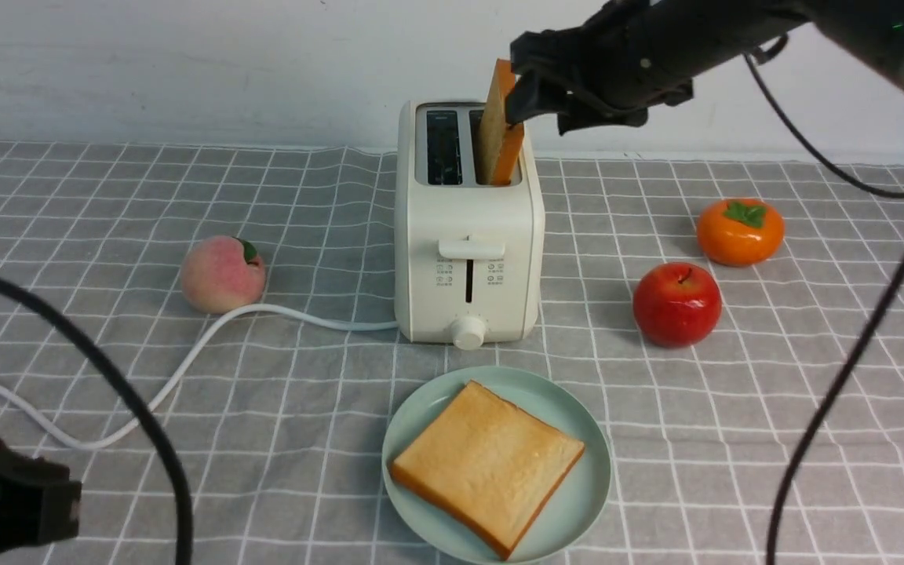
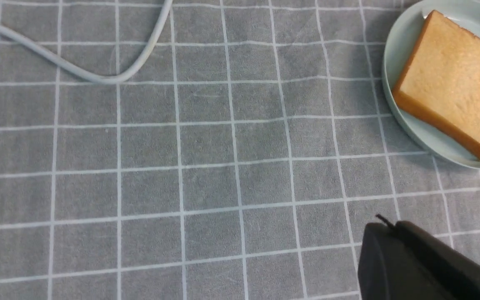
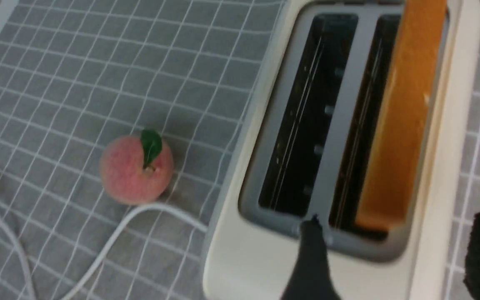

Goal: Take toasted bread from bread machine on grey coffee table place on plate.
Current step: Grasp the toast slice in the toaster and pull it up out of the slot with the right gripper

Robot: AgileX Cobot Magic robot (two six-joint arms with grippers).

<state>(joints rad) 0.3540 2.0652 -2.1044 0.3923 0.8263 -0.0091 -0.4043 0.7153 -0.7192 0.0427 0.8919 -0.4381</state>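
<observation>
The cream-white bread machine (image 1: 468,227) stands mid-table on the grey coffee table (image 1: 734,439). One slice of toasted bread (image 1: 499,125) stands tilted in its right slot, sticking well out; the left slot is empty. My right gripper (image 1: 521,98) is open beside that slice's upper edge. In the right wrist view its fingers (image 3: 311,254) sit wide apart over the toaster's (image 3: 248,258) near end, with the slice (image 3: 406,116) just ahead. A second slice (image 1: 487,463) lies flat on the mint-green plate (image 1: 577,416). My left gripper (image 1: 12,494) is shut and empty at the near left (image 2: 383,227).
A peach (image 1: 222,274) lies left of the toaster, by the white cord (image 1: 185,361). A red apple (image 1: 676,304) and an orange persimmon (image 1: 739,231) lie to its right. A white wall runs along the back edge. The left wrist view shows the plate (image 2: 394,54) and the cord (image 2: 77,71).
</observation>
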